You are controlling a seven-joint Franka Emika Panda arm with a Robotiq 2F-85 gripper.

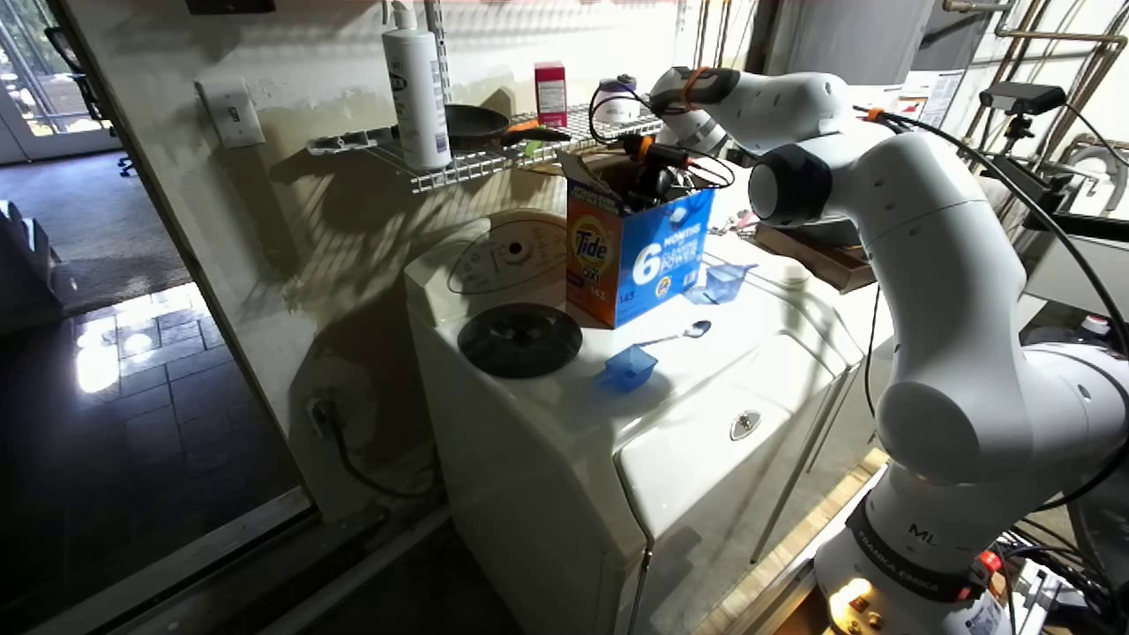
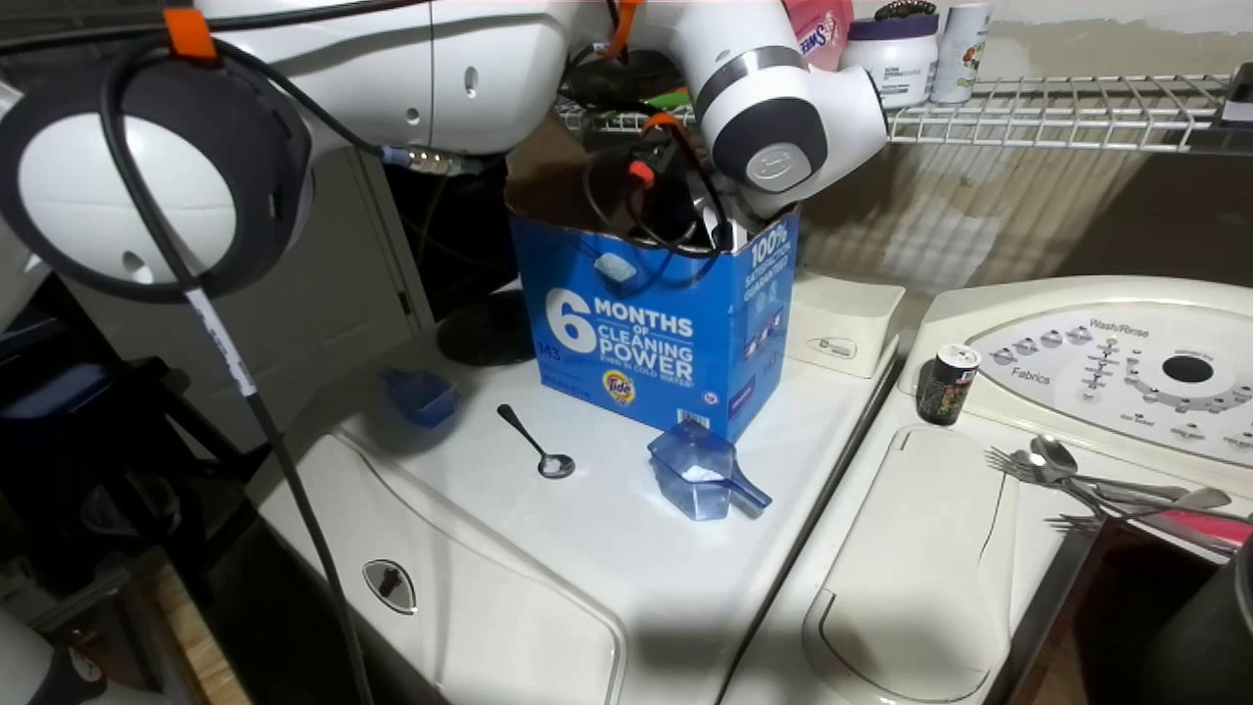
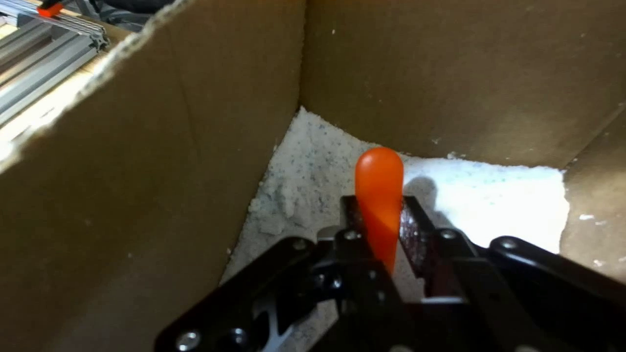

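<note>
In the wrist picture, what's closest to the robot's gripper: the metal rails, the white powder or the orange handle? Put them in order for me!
Nearest to the gripper first, in the wrist view:
1. Orange handle: pinched right in its grip.
2. White powder: below it, inside the Tide box.
3. Metal rails: farthest, outside the box, at the upper left.

orange handle (image 3: 380,190), apparently tilted, inside cardboard box (image 2: 636,313) of white powder (image 3: 313,176)
</note>
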